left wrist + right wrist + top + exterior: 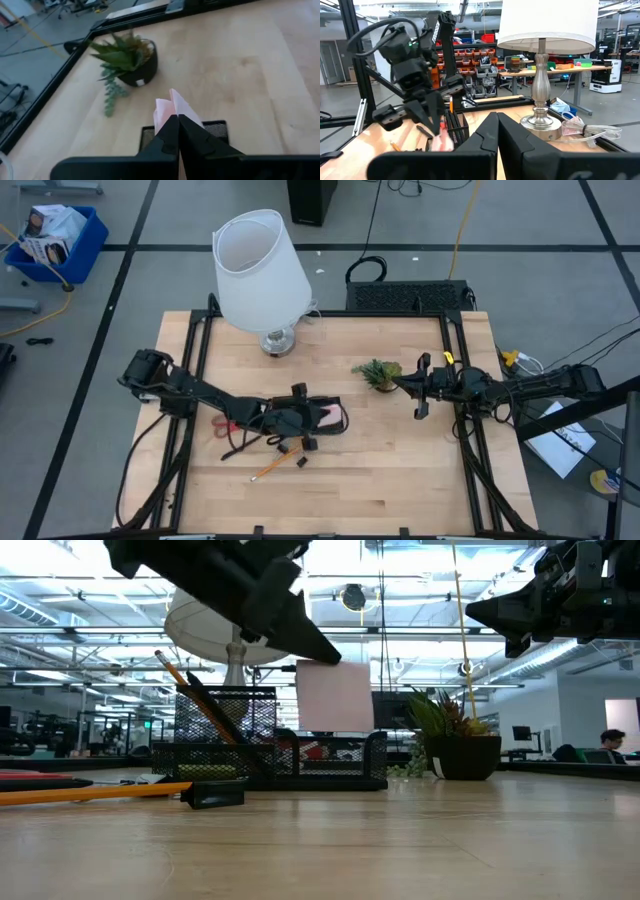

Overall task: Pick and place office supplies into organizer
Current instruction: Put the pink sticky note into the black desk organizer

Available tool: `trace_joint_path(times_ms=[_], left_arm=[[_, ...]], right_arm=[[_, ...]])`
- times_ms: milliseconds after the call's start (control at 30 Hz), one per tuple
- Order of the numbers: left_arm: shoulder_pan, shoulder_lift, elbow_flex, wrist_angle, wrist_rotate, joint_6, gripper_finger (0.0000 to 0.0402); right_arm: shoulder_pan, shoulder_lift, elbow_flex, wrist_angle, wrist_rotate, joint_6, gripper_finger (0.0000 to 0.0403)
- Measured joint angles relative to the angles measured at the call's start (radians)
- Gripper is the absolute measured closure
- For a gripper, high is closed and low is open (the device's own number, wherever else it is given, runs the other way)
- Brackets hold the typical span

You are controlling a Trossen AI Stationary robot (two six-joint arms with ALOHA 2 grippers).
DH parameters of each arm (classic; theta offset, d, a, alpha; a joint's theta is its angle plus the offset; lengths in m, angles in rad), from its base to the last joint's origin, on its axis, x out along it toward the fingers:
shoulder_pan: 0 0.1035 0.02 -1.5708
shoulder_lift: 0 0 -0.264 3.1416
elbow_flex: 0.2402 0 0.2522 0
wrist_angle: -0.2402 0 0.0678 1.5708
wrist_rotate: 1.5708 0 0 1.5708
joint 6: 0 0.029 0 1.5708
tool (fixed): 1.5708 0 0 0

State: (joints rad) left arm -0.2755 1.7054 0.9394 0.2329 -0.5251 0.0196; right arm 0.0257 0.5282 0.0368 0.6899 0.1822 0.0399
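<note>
Scissors (226,424) with red handles lie flat just left of the organizer (318,426), and an orange pencil (273,465) lies in front of it, long axis slanting toward it. The left gripper (305,418), jaws pinched shut on the pink sticky-note pad (335,695), holds it upright above the organizer. Well right of the organizer, beyond the plant (378,373), the right gripper (408,385) hovers, clamped together and empty.

From above, your left arm covers most of the organizer (325,418); its compartments cannot be told apart. The scissors (226,425) lie partly hidden. The sticky-note pad (440,143) is blurred.
</note>
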Motion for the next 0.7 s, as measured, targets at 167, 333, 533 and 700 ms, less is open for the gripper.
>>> trace_joint_path(times_ms=[167,333,533,700], left_arm=[[0.017,0.0,0.0,-0.03,0.024,-0.023,0.0399],[0.02,0.0,0.0,-0.066,0.028,-0.059,0.0392],[0.031,0.0,0.0,-0.081,0.039,-0.093,0.0397],[0.057,0.0,0.001,-0.081,0.118,-0.129,0.0354]], right_arm=[[0.0,0.0,0.0,0.0,0.0,0.0,0.0403],[0.0,0.0,0.0,0.0,0.0,0.0,0.0403],[0.0,0.0,0.0,0.0,0.0,0.0,0.0403],[0.0,0.0,0.0,0.0,0.0,0.0,0.0403]])
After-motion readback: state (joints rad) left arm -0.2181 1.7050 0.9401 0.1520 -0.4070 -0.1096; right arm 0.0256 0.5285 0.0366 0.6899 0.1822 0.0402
